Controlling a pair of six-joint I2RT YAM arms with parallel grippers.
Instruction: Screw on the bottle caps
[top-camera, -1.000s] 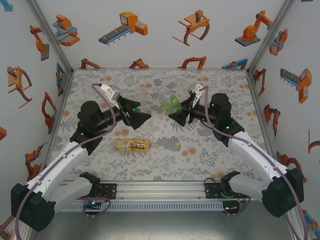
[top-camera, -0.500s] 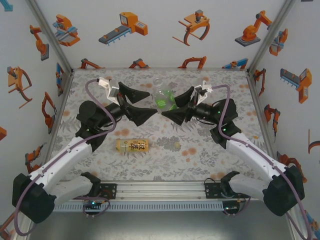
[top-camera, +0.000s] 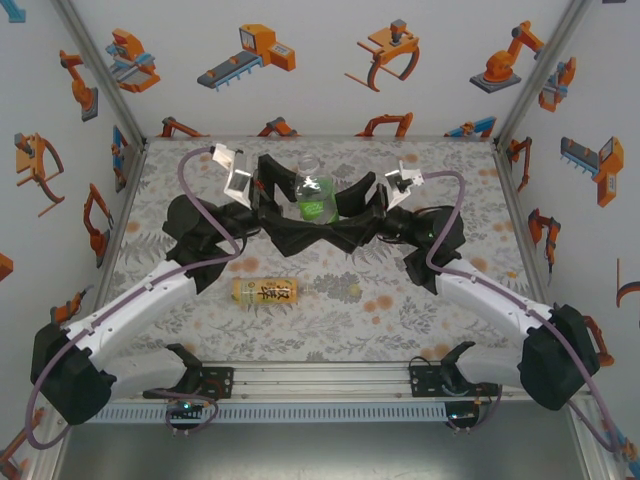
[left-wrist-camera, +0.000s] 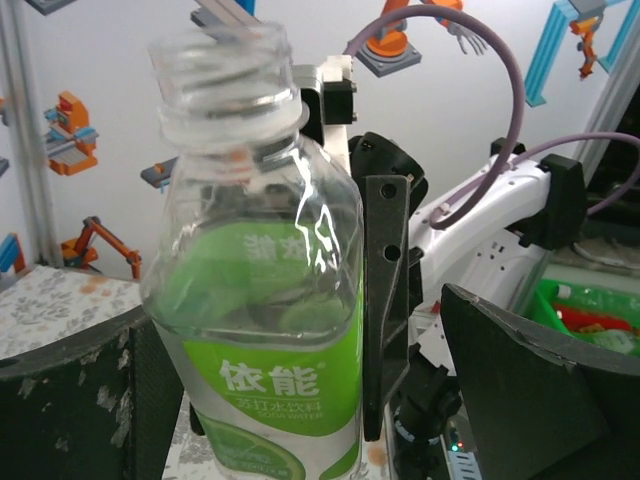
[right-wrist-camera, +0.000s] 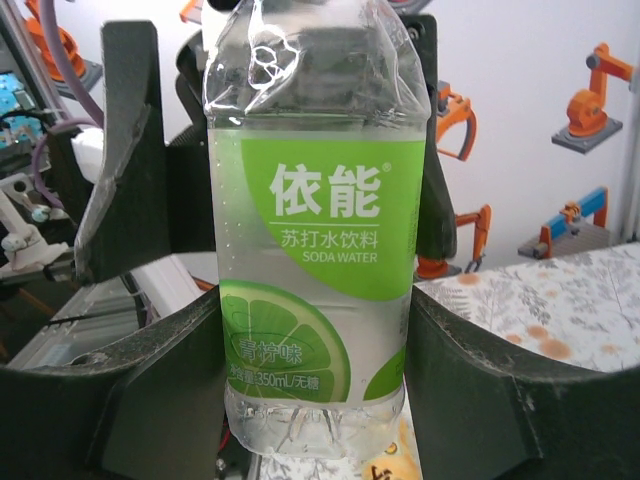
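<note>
Soft, even light is coming from overhead, brightening the white walls (top-camera: 330, 90) and the patterned table (top-camera: 330, 320) and casting only faint, blurred shadows on it, while the top view is holding sharp focus out to its corners. In the wrist views the green-labelled bottle (left-wrist-camera: 260, 330) is catching white glare streaks on its clear shoulder, its label (right-wrist-camera: 320, 230) is showing crisply, and the background behind is going slightly soft.
</note>
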